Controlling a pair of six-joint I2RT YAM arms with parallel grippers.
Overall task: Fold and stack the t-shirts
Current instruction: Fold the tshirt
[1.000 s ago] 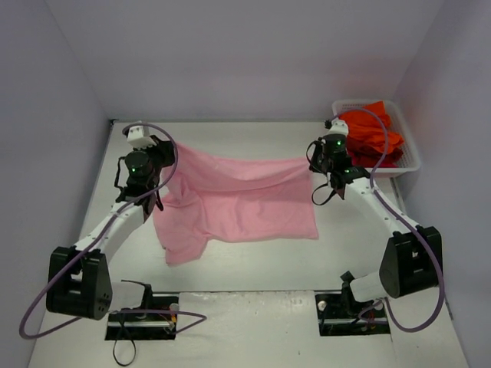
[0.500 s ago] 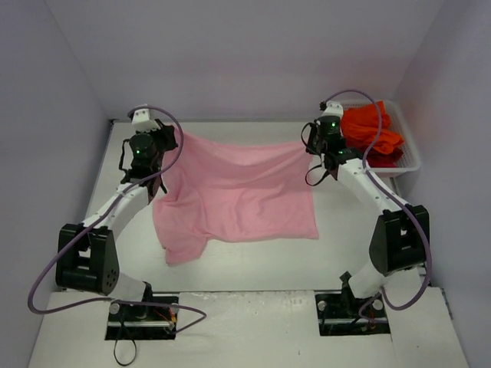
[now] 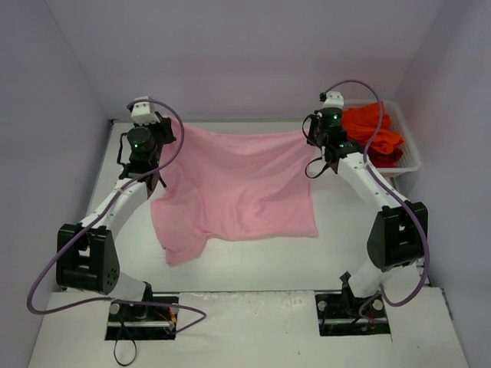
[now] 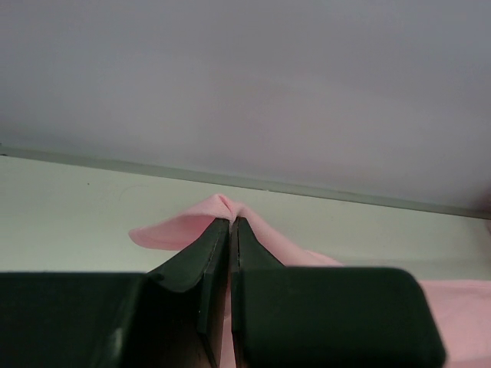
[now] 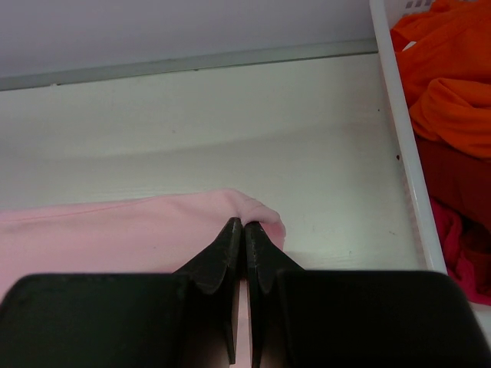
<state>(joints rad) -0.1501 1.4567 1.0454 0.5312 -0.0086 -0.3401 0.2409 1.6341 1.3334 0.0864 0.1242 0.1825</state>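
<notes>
A light pink t-shirt (image 3: pixel 238 188) lies spread across the middle of the table, its far edge lifted and stretched between both arms. My left gripper (image 3: pixel 170 129) is shut on the far left corner; the wrist view shows pink cloth (image 4: pixel 201 222) pinched between the black fingertips (image 4: pixel 211 244). Over at the far right corner, my right gripper (image 3: pixel 308 136) is shut on the cloth too, a pink fold (image 5: pixel 257 211) bulging at its tips. The near edge and a sleeve (image 3: pixel 184 247) rest on the table. Orange-red t-shirts (image 3: pixel 370 132) are heaped in the basket.
A white mesh basket (image 3: pixel 410 157) stands at the far right corner against the wall; its rim (image 5: pixel 399 130) runs close to my right gripper. Purple-grey walls enclose the table on three sides. Both arm bases sit at the near edge.
Both grippers have carried the pink shirt's far corners further toward the back wall and upward, pulling the cloth flatter and longer. The grips have stayed shut.
</notes>
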